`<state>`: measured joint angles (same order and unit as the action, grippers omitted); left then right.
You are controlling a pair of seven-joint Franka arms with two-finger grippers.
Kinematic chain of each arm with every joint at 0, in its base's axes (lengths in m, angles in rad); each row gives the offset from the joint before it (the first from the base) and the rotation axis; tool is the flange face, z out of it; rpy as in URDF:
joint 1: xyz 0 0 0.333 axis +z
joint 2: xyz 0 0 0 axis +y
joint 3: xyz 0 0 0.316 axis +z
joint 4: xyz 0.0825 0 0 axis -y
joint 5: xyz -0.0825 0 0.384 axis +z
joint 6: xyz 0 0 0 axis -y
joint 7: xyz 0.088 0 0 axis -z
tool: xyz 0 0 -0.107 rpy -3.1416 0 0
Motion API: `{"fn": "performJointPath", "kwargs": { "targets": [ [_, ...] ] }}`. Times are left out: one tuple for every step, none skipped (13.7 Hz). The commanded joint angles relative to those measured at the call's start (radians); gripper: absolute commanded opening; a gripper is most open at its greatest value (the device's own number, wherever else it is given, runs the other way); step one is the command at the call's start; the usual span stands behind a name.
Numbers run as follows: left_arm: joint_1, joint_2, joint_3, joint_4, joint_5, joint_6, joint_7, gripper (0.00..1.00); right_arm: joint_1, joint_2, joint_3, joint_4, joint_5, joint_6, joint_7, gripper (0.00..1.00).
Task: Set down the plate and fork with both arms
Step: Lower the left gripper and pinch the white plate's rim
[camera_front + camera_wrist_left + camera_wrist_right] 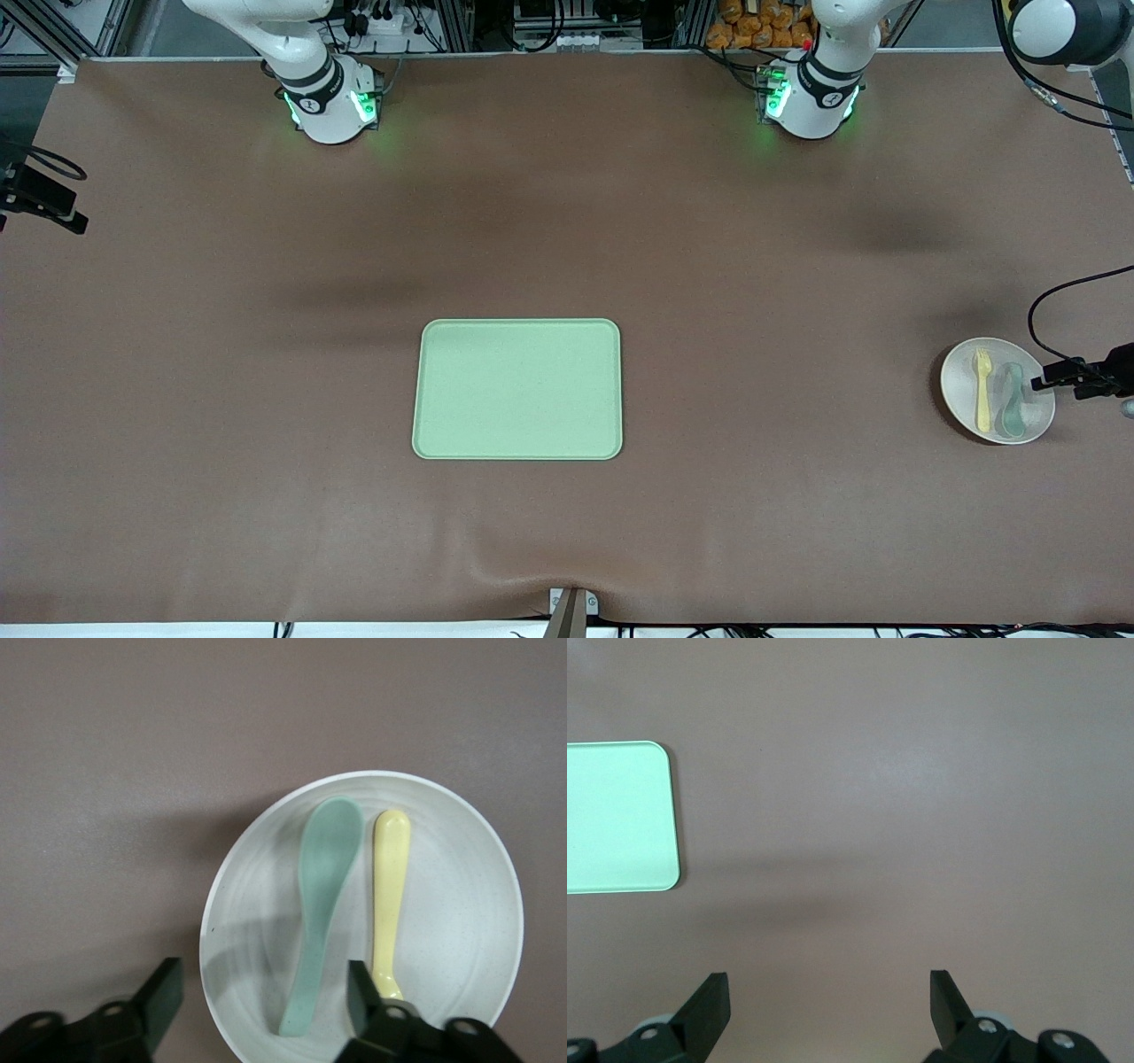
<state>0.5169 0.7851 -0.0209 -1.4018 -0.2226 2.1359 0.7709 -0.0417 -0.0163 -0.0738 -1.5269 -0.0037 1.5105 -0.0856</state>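
Note:
The off-white plate [959, 383] lies near the left arm's end of the table. On it lie the pale-yellow fork [982, 394] and a teal spoon [1013, 406], side by side. My left gripper [1036, 384] hangs open just above the plate's rim. In the left wrist view, the left gripper [266, 992] has one finger over the bare table and the other over the plate [461, 904], between the spoon [326, 877] and the fork [392, 895]. My right gripper [78, 221] is open and empty, high over the table toward the right arm's end; in its own view the right gripper [830, 992] has only brown table under it.
A light-green rectangular tray [518, 390] lies at the table's middle; its corner shows in the right wrist view [616, 815]. A black cable [1041, 310] loops above the plate. Brown cloth covers the table.

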Motion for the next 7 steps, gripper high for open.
{"fn": "performJointPath", "kwargs": {
  "targets": [
    [0.011, 0.020, -0.004, 0.026, -0.012, 0.010, 0.053, 0.73, -0.020, 0.010, 0.012, 0.022, 0.018, -0.009, 0.006, 1.00],
    [0.012, 0.028, 0.001, 0.029, -0.012, 0.013, 0.054, 0.69, -0.021, 0.010, 0.012, 0.022, 0.018, -0.009, 0.006, 1.00],
    [0.012, 0.029, 0.007, 0.029, -0.012, 0.021, 0.057, 0.68, -0.020, 0.010, 0.012, 0.022, 0.018, -0.009, 0.006, 1.00],
    [0.012, 0.031, 0.012, 0.027, -0.012, 0.025, 0.064, 0.64, -0.020, 0.010, 0.012, 0.022, 0.018, -0.009, 0.006, 1.00],
    [0.012, 0.031, 0.013, 0.027, -0.011, 0.025, 0.064, 0.60, -0.020, 0.010, 0.012, 0.022, 0.018, -0.009, 0.006, 1.00],
    [0.012, 0.037, 0.013, 0.027, -0.011, 0.025, 0.064, 0.57, -0.020, 0.010, 0.012, 0.022, 0.018, -0.009, 0.006, 1.00],
    [0.012, 0.043, 0.013, 0.027, -0.011, 0.025, 0.068, 0.53, -0.020, 0.010, 0.012, 0.022, 0.018, -0.009, 0.006, 1.00]
  ]
}}
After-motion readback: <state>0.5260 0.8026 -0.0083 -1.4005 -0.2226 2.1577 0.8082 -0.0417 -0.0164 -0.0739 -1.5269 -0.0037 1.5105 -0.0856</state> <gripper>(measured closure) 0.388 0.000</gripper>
